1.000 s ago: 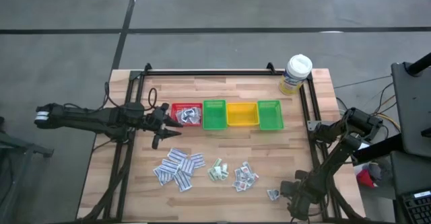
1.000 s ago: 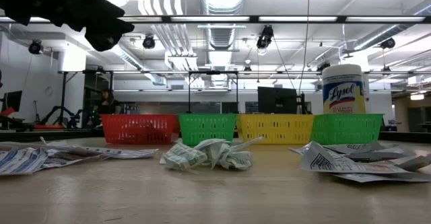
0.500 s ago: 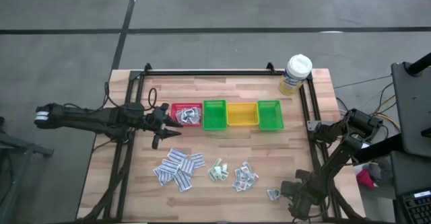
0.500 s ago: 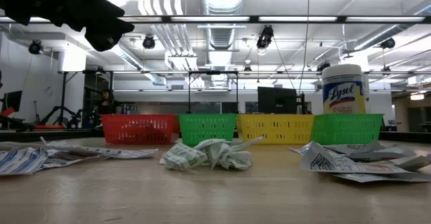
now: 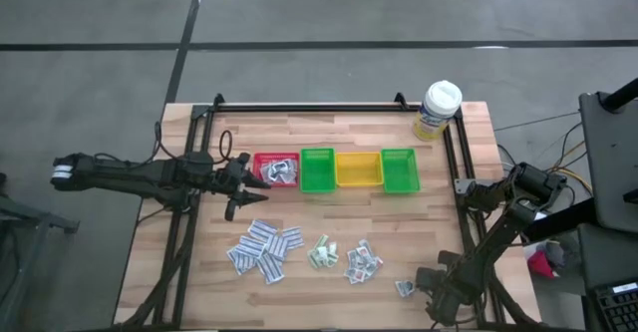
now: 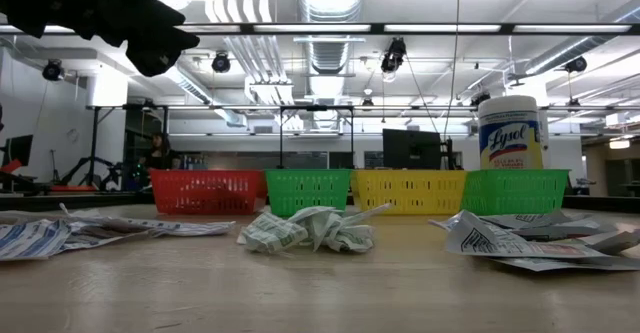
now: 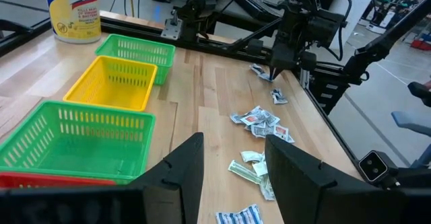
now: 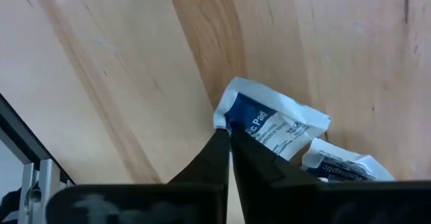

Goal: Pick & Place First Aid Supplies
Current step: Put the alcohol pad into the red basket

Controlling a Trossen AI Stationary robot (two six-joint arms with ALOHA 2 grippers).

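Wooden planks run across the bench (image 5: pixel 329 222), and along its middle we see four bins in a row: a red bin (image 5: pixel 276 169) with packets already in it, a green bin (image 5: pixel 317 170), a yellow bin (image 5: pixel 358 169) and another green bin (image 5: pixel 399 170). Back near the far right corner stands a white-capped bottle (image 5: pixel 437 110) with a yellow label.

Toward the near edge we've got the first aid supplies in loose heaps on the wood: blue-printed strips (image 5: pixel 264 249), a green-printed clump (image 5: pixel 321 253), then squarish packets (image 5: pixel 362 261).

Down by the near right corner, our right gripper (image 8: pixel 229 143) is low over the bench, jaws pinched together on the corner of a white packet (image 8: pixel 273 125) with blue print. A second packet (image 8: pixel 343 166) lies just beside it.

Our left gripper (image 7: pixel 233 167) hangs above the bench beside the red bin, on its left-edge side, jaws apart with nothing between them.
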